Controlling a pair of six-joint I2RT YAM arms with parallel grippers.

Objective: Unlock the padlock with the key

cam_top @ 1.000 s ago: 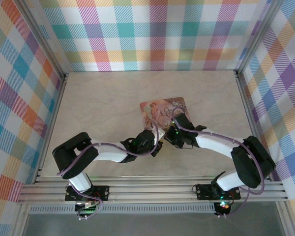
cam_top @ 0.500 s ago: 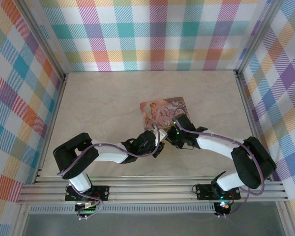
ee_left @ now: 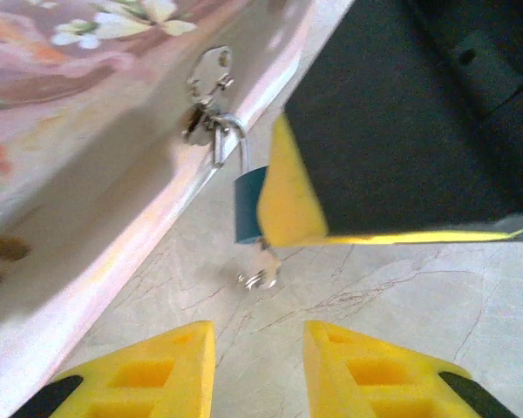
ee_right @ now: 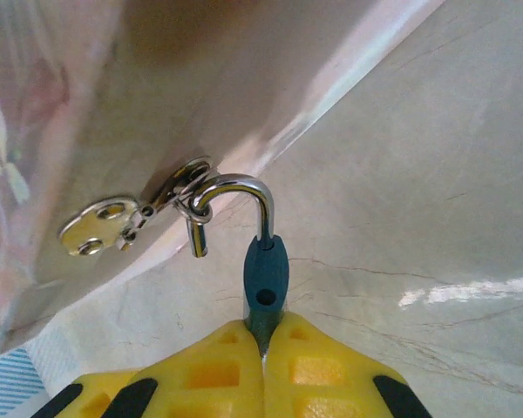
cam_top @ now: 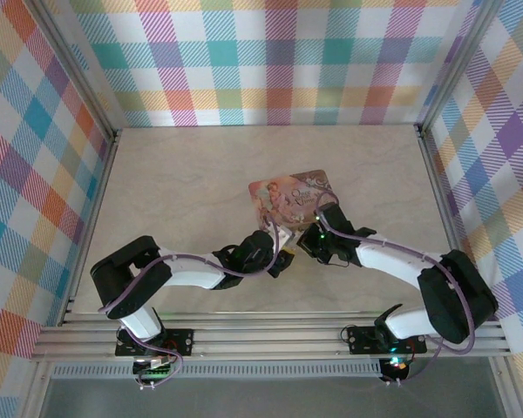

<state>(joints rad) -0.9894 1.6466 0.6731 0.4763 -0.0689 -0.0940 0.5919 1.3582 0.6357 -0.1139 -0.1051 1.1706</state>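
Right gripper [ee_right: 263, 335] clamped padlock [ee_right: 266, 270], left gripper [ee_left: 260, 366] parted, empty, below inserted key [ee_left: 260, 266]; shackle [ee_right: 235, 187] looked sprung, unlocking seemingly done.

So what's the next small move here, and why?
Probably back the left gripper away: its jaws stand open, clear of the key, which hangs from the padlock that the right gripper pinches; the shackle seems sprung, short leg out of the body.

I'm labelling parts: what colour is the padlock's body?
Teal blue. The padlock shows best in the right wrist view.
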